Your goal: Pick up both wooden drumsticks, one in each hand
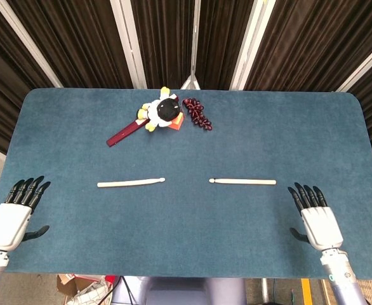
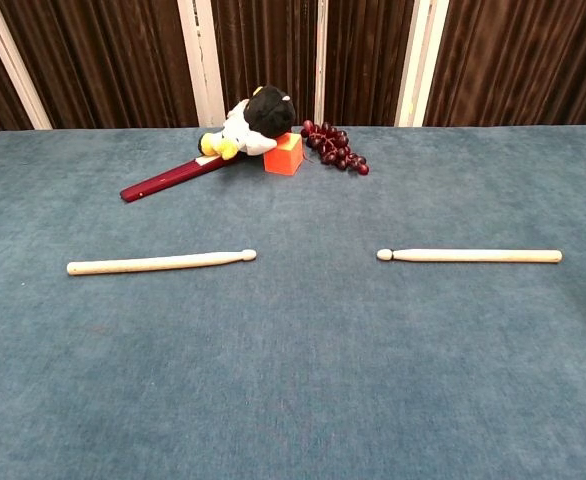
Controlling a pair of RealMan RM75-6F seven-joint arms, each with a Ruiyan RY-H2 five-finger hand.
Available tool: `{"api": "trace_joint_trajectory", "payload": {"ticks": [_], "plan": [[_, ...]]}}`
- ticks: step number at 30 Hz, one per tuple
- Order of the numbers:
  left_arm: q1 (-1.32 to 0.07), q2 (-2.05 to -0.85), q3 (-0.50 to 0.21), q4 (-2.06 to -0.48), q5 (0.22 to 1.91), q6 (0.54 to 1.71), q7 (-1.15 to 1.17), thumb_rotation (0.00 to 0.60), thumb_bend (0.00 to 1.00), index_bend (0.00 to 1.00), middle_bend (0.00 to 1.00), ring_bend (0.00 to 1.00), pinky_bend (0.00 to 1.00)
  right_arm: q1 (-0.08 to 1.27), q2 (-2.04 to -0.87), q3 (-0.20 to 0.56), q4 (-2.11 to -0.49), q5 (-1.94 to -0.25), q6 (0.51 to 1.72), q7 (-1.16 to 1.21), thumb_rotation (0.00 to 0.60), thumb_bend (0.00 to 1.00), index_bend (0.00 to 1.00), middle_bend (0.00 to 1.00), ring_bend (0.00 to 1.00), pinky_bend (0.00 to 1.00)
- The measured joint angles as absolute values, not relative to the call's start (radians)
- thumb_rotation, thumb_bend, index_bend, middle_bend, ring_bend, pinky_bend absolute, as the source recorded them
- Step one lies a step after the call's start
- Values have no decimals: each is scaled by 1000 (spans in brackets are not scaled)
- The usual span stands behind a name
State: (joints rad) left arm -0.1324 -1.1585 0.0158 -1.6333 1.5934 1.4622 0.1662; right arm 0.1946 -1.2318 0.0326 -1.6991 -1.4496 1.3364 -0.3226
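Observation:
Two pale wooden drumsticks lie end to end across the middle of the blue table, tips facing each other with a gap between. The left drumstick (image 1: 131,183) (image 2: 160,263) and the right drumstick (image 1: 243,182) (image 2: 470,256) both lie flat and untouched. My left hand (image 1: 11,219) hovers at the near left corner, fingers spread, holding nothing, well left of its stick. Over the near right edge my right hand (image 1: 318,221) is likewise open and empty, just right of and nearer than the right stick. Neither hand shows in the chest view.
At the back of the table lie a plush penguin (image 1: 162,112) (image 2: 254,121), an orange block (image 2: 285,154), a bunch of dark red grapes (image 1: 197,114) (image 2: 335,148) and a dark red flat stick (image 1: 127,133) (image 2: 169,178). Dark curtains hang behind the table.

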Motion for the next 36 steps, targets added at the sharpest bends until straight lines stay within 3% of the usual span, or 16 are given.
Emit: {"api": "trace_joint_trajectory", "payload": {"ticks": [2, 5, 7, 14, 25, 36], "plan": [[-131, -1157, 16, -1632, 1595, 1466, 165, 600, 72, 0, 0, 0, 21, 209, -1245, 51, -1695, -1446, 1333, -321, 600, 214, 41, 96, 631, 715], [-130, -1157, 15, -1633, 1603, 1475, 162, 600, 73, 0, 0, 0, 21, 239, -1272, 81, -1677, -1434, 1315, -321, 600, 214, 179, 209, 744, 771], [-129, -1157, 15, -1632, 1608, 1477, 164, 600, 73, 0, 0, 0, 21, 263, -1295, 103, -1656, -1422, 1295, -329, 600, 214, 261, 253, 765, 777], [-128, -1160, 15, -1628, 1607, 1479, 167, 600, 73, 0, 0, 0, 21, 348, -1398, 166, -1569, -1341, 1210, -375, 600, 214, 405, 326, 773, 777], [-132, -1158, 15, -1628, 1608, 1470, 158, 600, 73, 0, 0, 0, 21, 459, -1590, 219, -1398, -1199, 1104, -490, 600, 269, 472, 366, 773, 777], [-136, -1157, 12, -1625, 1602, 1462, 144, 600, 73, 0, 0, 0, 21, 515, -1692, 245, -1241, -1136, 1065, -498, 600, 319, 499, 380, 773, 777]]}}
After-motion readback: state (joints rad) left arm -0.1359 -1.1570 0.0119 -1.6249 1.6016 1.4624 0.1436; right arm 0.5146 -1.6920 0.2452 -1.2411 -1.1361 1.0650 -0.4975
